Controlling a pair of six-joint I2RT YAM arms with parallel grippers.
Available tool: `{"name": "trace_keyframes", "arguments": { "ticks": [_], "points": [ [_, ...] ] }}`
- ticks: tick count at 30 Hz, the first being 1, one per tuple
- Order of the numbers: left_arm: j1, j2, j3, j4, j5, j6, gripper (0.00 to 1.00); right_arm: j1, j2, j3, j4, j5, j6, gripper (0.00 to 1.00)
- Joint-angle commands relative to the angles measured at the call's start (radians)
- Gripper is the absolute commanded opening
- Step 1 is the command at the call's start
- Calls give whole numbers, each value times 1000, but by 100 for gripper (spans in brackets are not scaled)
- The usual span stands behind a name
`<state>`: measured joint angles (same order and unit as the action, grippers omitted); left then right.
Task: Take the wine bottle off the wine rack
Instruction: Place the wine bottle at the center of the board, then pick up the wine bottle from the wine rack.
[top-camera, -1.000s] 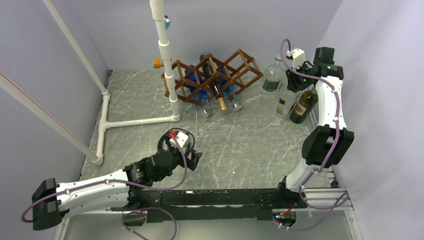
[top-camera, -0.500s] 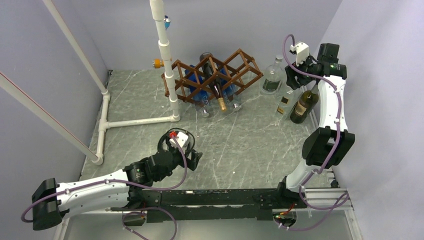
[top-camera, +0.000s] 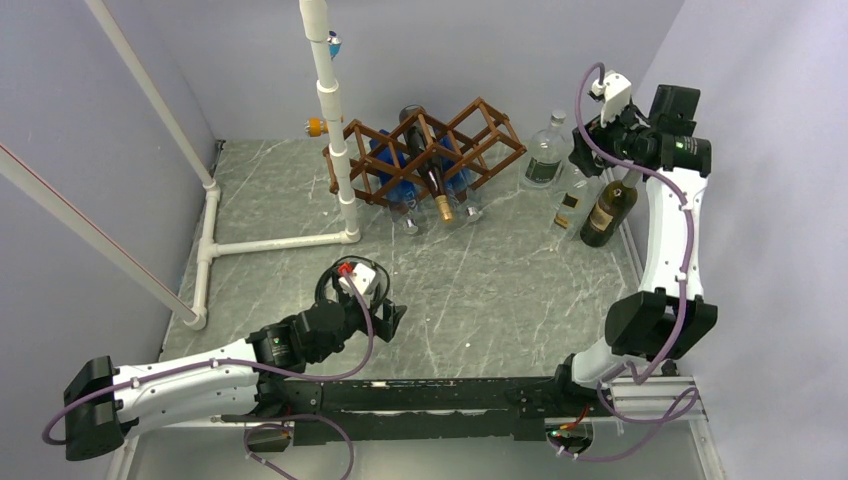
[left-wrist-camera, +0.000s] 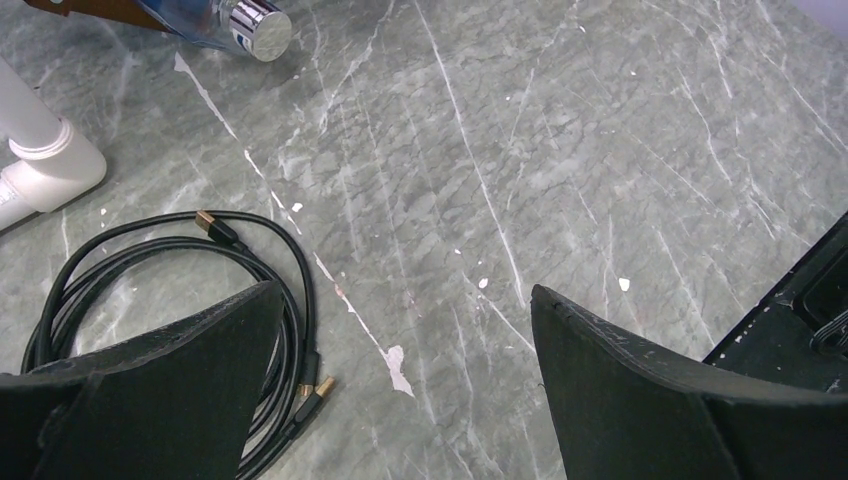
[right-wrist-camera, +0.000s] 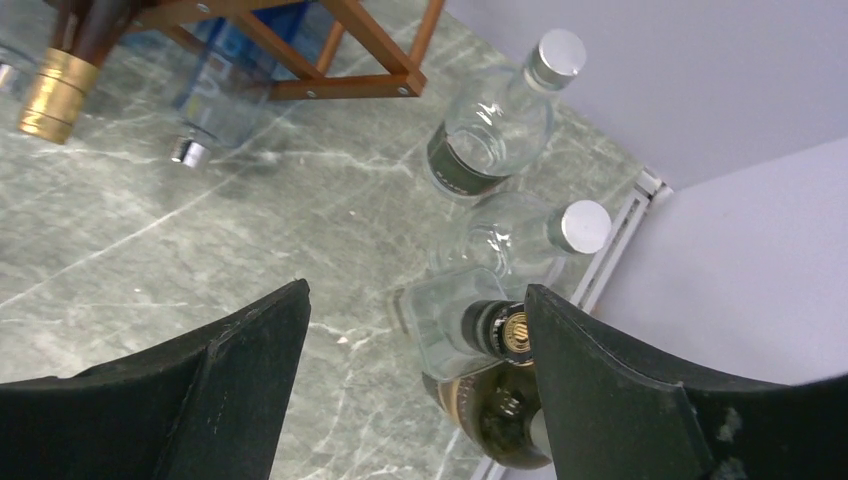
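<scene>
The right gripper (right-wrist-camera: 415, 300) hangs spread and empty just above the top of the dark wine bottle (top-camera: 607, 212). The sound move, I judge, is a straight lift clear of the neck, with no sideways drift into the clear bottles (top-camera: 543, 160) crowded beside it; the left gripper (left-wrist-camera: 405, 295), also spread and empty, hovers near the bench's (top-camera: 500, 290) near edge. The bottle stands upright by the bench's right edge towards the far corner, apart from the wine rack (top-camera: 505, 124), and is dark green glass with a pale gold label.
</scene>
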<state>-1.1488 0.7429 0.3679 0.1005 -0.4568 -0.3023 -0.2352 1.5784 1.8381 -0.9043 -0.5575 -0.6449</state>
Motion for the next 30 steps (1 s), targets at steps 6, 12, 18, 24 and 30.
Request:
{"name": "trace_keyframes", "arguments": {
  "ticks": [6,12,18,24,30],
  "points": [
    [-1,-31,-11,57,13,-39,100,-3,-179,-164,80,-216,57,82],
    [0,-38,-6,50,9,-54,100,-3,-338,-413,168,-351,82,83],
    [0,-31,6,52,7,-60,100,-3,-451,-601,218,-432,92,84],
    [3,-5,49,22,-17,-104,99,-4,-505,-771,260,-496,90,84],
    [59,49,107,15,39,-161,99,-6,-544,-900,313,-544,125,84]
  ]
}}
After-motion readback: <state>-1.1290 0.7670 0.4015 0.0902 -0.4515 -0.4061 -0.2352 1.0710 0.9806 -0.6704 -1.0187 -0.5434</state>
